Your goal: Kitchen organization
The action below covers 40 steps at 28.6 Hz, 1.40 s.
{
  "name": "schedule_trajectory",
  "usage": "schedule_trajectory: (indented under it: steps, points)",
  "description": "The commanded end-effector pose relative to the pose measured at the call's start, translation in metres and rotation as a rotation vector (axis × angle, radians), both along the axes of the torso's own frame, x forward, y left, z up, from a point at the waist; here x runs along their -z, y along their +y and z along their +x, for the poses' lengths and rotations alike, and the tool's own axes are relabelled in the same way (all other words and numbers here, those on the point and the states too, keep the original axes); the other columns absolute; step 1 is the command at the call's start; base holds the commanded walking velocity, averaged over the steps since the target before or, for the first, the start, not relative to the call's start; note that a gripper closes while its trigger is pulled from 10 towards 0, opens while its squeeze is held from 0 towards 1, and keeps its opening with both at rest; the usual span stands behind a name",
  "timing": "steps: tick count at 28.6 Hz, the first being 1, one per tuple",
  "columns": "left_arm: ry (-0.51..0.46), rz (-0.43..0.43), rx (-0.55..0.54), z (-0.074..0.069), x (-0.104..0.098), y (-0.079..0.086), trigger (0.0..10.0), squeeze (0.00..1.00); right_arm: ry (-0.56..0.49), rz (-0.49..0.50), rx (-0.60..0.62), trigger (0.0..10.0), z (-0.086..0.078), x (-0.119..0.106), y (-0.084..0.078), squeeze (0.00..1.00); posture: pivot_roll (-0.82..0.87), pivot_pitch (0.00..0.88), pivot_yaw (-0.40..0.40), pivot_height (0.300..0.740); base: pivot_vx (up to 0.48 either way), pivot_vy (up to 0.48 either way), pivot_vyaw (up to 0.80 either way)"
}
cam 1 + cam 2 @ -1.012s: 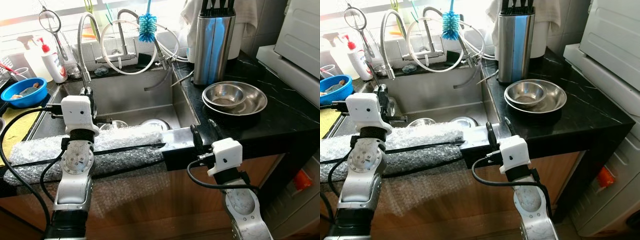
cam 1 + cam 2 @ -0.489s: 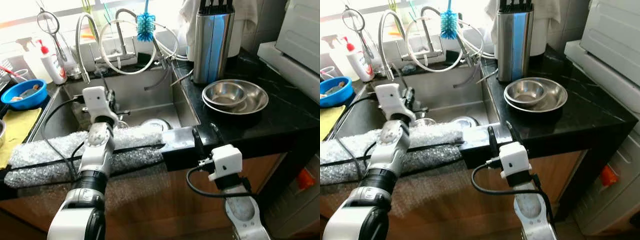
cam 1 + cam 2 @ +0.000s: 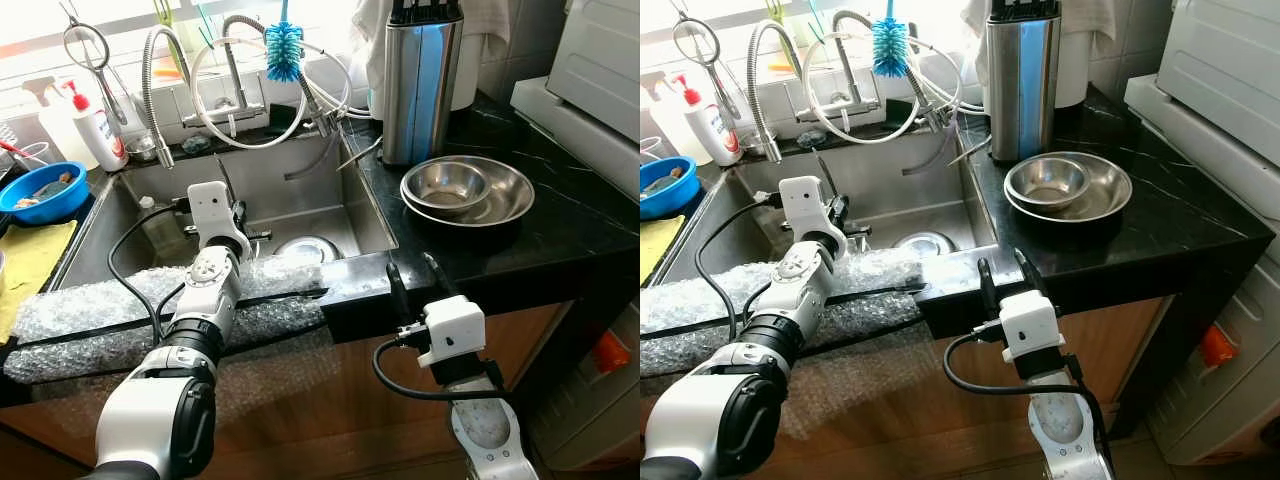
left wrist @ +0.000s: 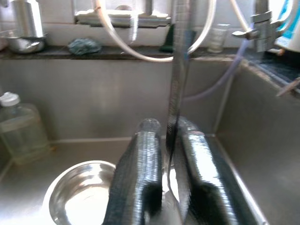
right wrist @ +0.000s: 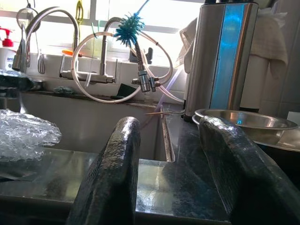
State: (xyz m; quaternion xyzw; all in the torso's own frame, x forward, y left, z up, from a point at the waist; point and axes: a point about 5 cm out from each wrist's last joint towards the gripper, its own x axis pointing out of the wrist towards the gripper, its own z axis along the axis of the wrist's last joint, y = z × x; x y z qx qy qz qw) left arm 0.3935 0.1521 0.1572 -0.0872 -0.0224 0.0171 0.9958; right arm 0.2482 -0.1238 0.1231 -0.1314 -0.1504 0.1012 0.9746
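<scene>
1. The head stereo pair looks forward and steeply down from above the front edge of the table [image 3: 560,225], taking in the sink [image 3: 300,195], the faucet [image 3: 235,70], the knife block [image 3: 420,80] and both arms.
2. The right eye view shows the same scene shifted slightly leftward in frame.
3. The left wrist camera sits above the sink, close behind the left hand [image 4: 161,173], facing the sink's back wall and the faucet base.
4. The right wrist camera sits low at the table's front edge, looking level across its surface between the right hand's fingers [image 5: 117,178].
5. Both wrist views share the faucet and hoses [image 5: 101,70] with the head views.
</scene>
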Motion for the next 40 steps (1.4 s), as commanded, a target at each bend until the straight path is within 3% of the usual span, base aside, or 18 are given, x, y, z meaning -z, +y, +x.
schedule_trajectory:
  steps: [1,16,17,19,21,22,25,27,34,37,40]
  points:
    - [-0.022,0.011,-0.019,0.002,-0.007,0.007,10.0,1.0,-0.014,0.001,-0.019,10.0,-0.001,-0.003,0.005,0.0,-0.16,0.0,0.163,0.74,0.0,0.0,0.0]
    - [-0.048,0.02,-0.015,0.004,-0.01,0.01,10.0,1.0,-0.005,-0.004,-0.024,10.0,0.0,-0.002,0.007,0.0,-0.16,0.0,0.165,0.74,0.0,0.0,0.0]
    - [-0.097,0.034,-0.004,0.004,-0.018,0.009,10.0,0.0,-0.004,-0.002,-0.026,10.0,0.001,-0.002,0.008,0.0,-0.16,0.0,0.166,0.74,0.0,0.0,0.0]
    - [-0.141,0.043,0.006,0.004,-0.024,0.009,10.0,0.0,-0.004,-0.002,-0.027,10.0,0.001,-0.002,0.008,0.0,-0.16,0.0,0.166,0.74,0.0,0.0,0.0]
    - [-0.23,0.131,0.014,0.004,-0.041,0.014,10.0,0.0,-0.004,-0.001,-0.026,10.0,0.001,-0.002,0.008,0.0,-0.16,0.0,0.167,0.74,0.0,0.0,0.0]
    - [-0.321,0.212,0.015,0.003,-0.058,0.023,10.0,0.0,-0.004,-0.002,-0.028,10.0,0.001,-0.002,0.009,0.0,-0.16,0.0,0.169,0.74,0.0,0.0,0.0]
    - [-0.398,0.308,0.004,-0.002,-0.074,0.04,10.0,0.0,-0.004,-0.001,-0.031,10.0,0.001,-0.002,0.009,0.0,-0.15,0.0,0.171,0.74,0.0,0.0,0.0]
    - [-0.434,0.403,-0.026,-0.01,-0.081,0.064,10.0,0.0,-0.004,0.001,-0.034,10.0,0.001,-0.001,0.01,0.0,-0.14,0.0,0.174,0.74,0.0,0.0,0.0]
    - [-0.432,0.535,-0.082,-0.038,-0.071,0.103,10.0,0.0,-0.004,0.003,-0.048,10.0,0.001,-0.001,0.012,0.0,-0.13,0.0,0.176,0.74,0.0,0.0,0.0]
    - [-0.397,0.564,-0.132,-0.064,-0.055,0.121,10.0,0.0,-0.006,0.002,-0.052,10.0,0.0,-0.001,0.012,0.0,-0.14,0.0,0.18,0.74,0.0,0.0,0.0]
    - [-0.367,0.585,-0.154,-0.086,-0.042,0.128,10.0,0.0,-0.005,0.004,-0.05,10.0,-0.001,-0.001,0.011,0.0,-0.14,0.0,0.179,0.74,0.0,0.0,0.0]
